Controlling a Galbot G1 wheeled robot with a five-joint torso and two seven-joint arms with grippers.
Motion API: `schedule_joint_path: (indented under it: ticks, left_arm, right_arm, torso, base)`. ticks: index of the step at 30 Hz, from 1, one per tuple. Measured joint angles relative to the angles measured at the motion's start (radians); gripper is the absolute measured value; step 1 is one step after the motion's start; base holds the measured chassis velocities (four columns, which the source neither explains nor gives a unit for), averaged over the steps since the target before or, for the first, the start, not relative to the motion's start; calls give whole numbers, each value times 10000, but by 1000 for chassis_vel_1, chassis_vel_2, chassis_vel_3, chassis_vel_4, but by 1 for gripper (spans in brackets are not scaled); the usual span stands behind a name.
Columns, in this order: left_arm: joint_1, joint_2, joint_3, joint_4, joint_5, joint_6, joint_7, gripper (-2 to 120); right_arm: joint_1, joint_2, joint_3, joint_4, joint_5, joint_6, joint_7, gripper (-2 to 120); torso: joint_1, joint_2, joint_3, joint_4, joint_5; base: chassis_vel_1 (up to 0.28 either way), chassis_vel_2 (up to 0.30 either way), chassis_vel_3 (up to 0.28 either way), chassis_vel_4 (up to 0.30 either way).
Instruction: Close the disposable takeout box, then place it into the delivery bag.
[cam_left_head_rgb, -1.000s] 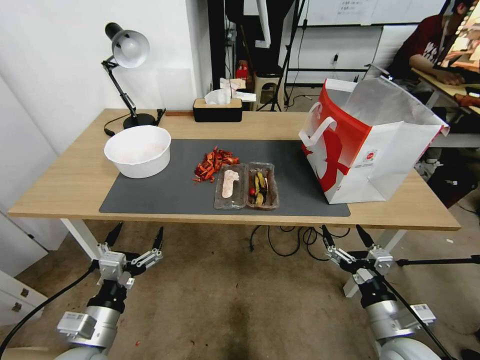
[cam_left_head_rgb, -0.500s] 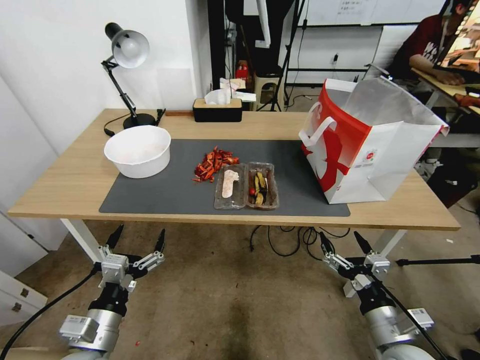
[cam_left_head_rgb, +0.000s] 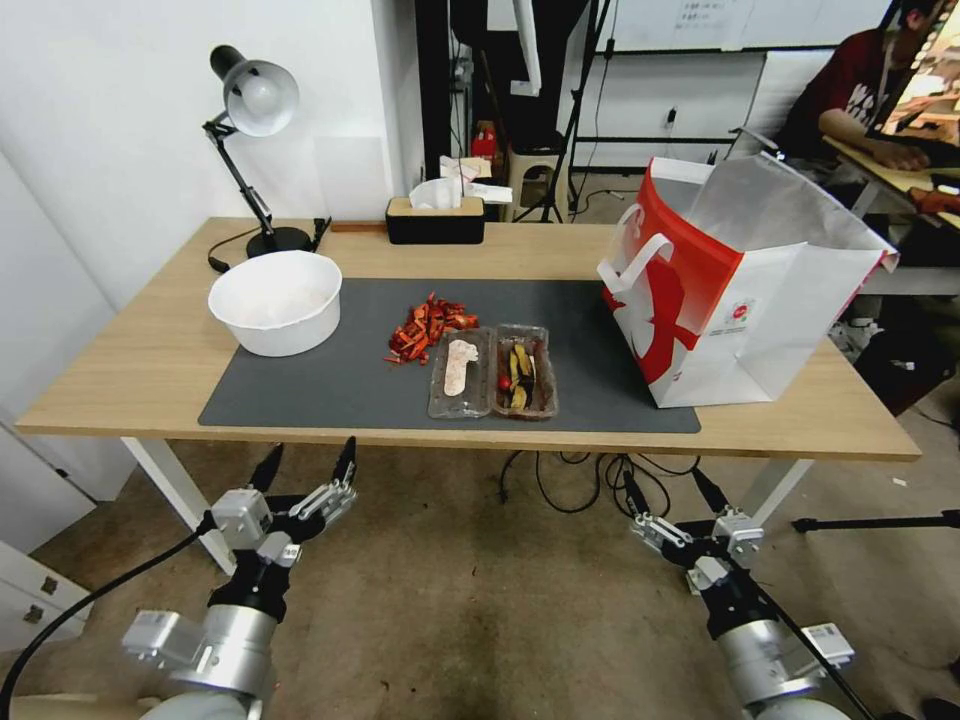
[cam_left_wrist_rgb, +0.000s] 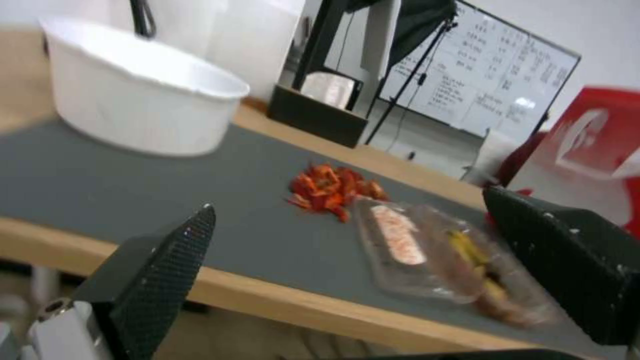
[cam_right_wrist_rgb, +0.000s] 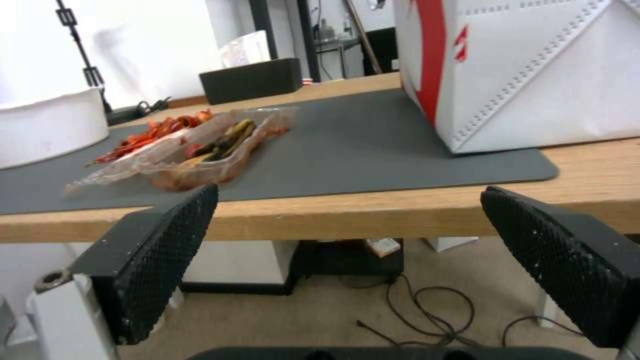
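The disposable takeout box (cam_left_head_rgb: 493, 372) lies open and flat on the grey mat (cam_left_head_rgb: 330, 380), its labelled half on the left and its food-filled half on the right; it also appears in the wrist views (cam_left_wrist_rgb: 447, 255) (cam_right_wrist_rgb: 200, 150). The delivery bag (cam_left_head_rgb: 740, 285) stands open at the table's right (cam_right_wrist_rgb: 533, 75). My left gripper (cam_left_head_rgb: 308, 462) is open, below the table's front edge at the left. My right gripper (cam_left_head_rgb: 668, 488) is open, below the front edge at the right. Neither touches anything.
A big white bowl (cam_left_head_rgb: 275, 300) sits at the mat's left. Red food scraps (cam_left_head_rgb: 425, 328) lie just behind the box. A desk lamp (cam_left_head_rgb: 250, 140) and a black tissue box (cam_left_head_rgb: 435, 218) stand along the back. Cables (cam_left_head_rgb: 580, 475) hang under the table.
My left gripper has moved up and to the right, closer to the table's edge. My right gripper has drifted left and slightly down. The things on the table have not moved.
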Motion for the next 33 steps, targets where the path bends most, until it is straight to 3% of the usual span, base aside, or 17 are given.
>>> schedule_joint_path:
  ticks: [2, 4, 6, 7, 10, 11, 14, 18, 23, 29, 33]
  left_arm:
    - [-157, 337, 198, -245, -957, 430, -774, 100]
    - [-232, 489, 267, -366, -1424, 617, -1097, 100]
    - [-439, 854, 389, -748, -2896, 1110, -2011, 100]
    - [-439, 854, 389, -748, -2896, 1110, -2011, 100]
    - [-847, 1272, 476, -1211, -5088, 1660, -3553, 100]
    - [-847, 1272, 476, -1211, -5088, 1660, -3553, 100]
    - [-1609, 1629, 478, -1563, -7877, 1996, -4882, 100]
    - [-2083, 2104, 799, -1477, -8562, 1943, -5185, 100]
    - [-2695, 2658, 1630, -1101, -8886, 1906, -5015, 100]
    - [-3721, 2796, 2413, -585, -9047, 2060, -5017, 100]
    - [-4630, 2807, 3124, -15, -9084, 2043, -5376, 100]
  right_arm:
    - [-7, -12, -42, 77, -82, -24, -2, 100]
    - [-14, -19, -52, 110, -111, -37, -4, 100]
    - [-40, -40, -64, 163, -186, -73, -5, 100]
    - [-40, -40, -64, 163, -186, -73, -5, 100]
    - [-59, -56, -68, 189, -315, -146, -5, 100]
    - [-59, -56, -68, 189, -315, -146, -5, 100]
    - [-76, -31, -68, 225, -443, -213, 1, 100]
    - [-137, 91, -100, 277, -677, -254, 13, 100]
    - [-261, 187, -110, 281, -886, -266, 21, 100]
    - [-385, 287, -12, 285, -1041, -266, 39, 100]
    - [-469, 364, 77, 289, -1166, -266, 66, 100]
  torso:
    - [0, 0, 0, 0, -2]
    - [0, 0, 0, 0, -2]
    - [0, 0, 0, 0, -2]
    - [0, 0, 0, 0, -2]
    - [0, 0, 0, 0, -1]
    - [0, 0, 0, 0, -1]
    - [0, 0, 0, 0, -2]
    - [1, 0, 1, -1, -1]
    - [0, 0, 1, 1, -1]
    - [0, 0, 1, 0, -1]
    - [1, 0, 1, -2, -1]
  base:
    - [0, 0, 0, 0]
    - [0, 0, 0, 0]
    - [0, 0, 0, 0]
    - [0, 0, 0, 0]
    - [0, 0, 0, 0]
    - [0, 0, 0, 0]
    - [0, 0, 0, 0]
    - [0, 0, 0, 0]
    - [0, 0, 0, 0]
    - [0, 0, 0, 0]
    - [0, 0, 0, 0]
